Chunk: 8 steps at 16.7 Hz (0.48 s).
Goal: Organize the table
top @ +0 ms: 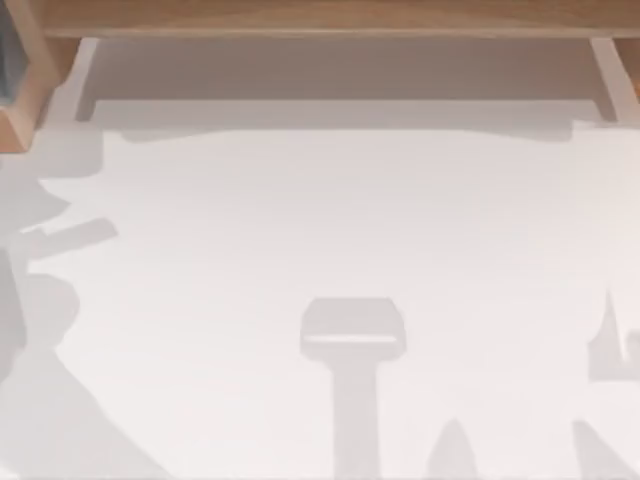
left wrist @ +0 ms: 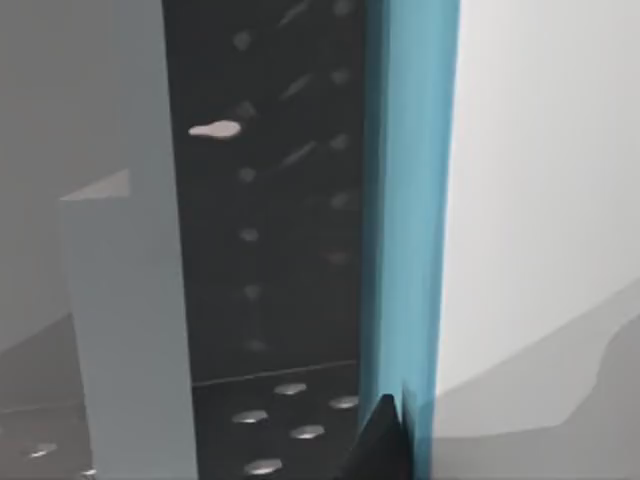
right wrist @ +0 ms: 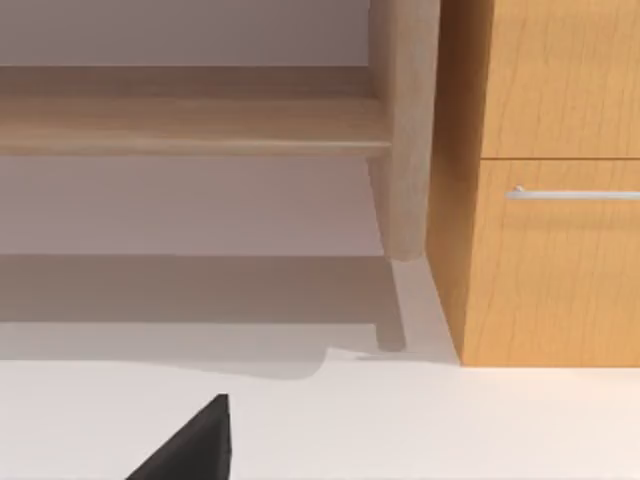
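The white table (top: 330,230) lies under grey shadows; a wooden frame (top: 320,15) borders it; I cannot tell either gripper's finger state.

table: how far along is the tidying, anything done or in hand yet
Done: nothing can be judged finished; the white table carries shadows. In hand: nothing visibly gripped. The left wrist view faces a dark perforated panel with a blue edge; the right wrist view faces a wooden drawer. Left: cannot tell.

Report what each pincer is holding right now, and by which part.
It cannot be told. The table carries shadows alone in the top view; a dark tip of the left pincer and of the right pincer shows, with no object seen between fingers.
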Motion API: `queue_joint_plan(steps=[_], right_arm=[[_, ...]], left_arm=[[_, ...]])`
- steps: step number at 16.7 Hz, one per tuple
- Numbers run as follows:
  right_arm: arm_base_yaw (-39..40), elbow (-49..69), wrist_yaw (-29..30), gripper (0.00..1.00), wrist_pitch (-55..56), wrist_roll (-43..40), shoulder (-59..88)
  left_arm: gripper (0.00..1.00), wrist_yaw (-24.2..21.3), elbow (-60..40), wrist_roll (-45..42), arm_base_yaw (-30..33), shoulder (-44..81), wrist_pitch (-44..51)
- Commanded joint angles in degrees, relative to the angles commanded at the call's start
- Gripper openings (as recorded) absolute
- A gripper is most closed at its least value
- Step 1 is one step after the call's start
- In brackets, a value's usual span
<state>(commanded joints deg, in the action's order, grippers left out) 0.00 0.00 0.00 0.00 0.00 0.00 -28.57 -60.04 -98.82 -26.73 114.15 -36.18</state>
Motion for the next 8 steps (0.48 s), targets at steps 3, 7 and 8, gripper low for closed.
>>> queue_joint_plan(steps=[3, 7, 8], right_arm=[[0.0, 0.0, 0.0, 1.0, 0.0, 0.0, 0.0], [0.0, 0.0, 0.0, 1.0, 0.0, 0.0, 0.0], [0.0, 0.0, 0.0, 1.0, 0.0, 0.0, 0.0]], left_arm=[[0.0, 0.0, 0.0, 0.0, 0.0, 0.0, 0.0], [0.3, 0.0, 0.0, 0.0, 0.0, 0.0, 0.0], [0.38, 0.0, 0.0, 0.0, 0.0, 0.0, 0.0]])
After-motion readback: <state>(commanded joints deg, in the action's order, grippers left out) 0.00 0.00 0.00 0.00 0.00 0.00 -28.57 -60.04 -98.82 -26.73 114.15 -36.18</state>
